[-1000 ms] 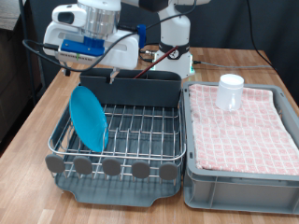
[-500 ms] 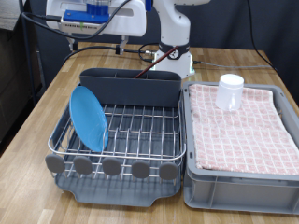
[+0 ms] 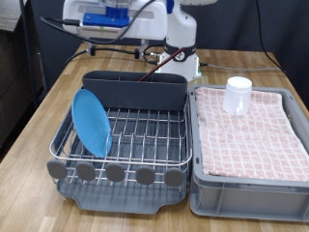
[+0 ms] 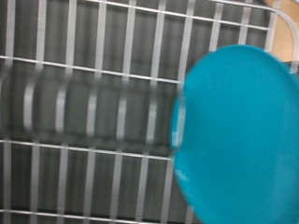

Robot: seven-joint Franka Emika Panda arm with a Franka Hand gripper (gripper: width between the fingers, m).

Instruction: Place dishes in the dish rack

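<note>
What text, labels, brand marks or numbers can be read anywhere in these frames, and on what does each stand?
None can be read in either view.
The blue panel on the robot hand at the exterior view's top may carry marking, but it is too small and blurred to make out.
The blue plate, dish rack, white mug and checked cloth show no lettering.
The gripper's fingers are visible in the exterior view.

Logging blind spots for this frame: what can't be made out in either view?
- Gripper: its fingers show in only the exterior view, where the arm runs off the top edge.
- Wooden spoon: only its handle shows, in the exterior view; the cutlery bin wall hides the rest.
- Wrist view: motion blur smears the rack wires and the blue plate edge.
- White mug: handle not discernible in the exterior view.
</note>
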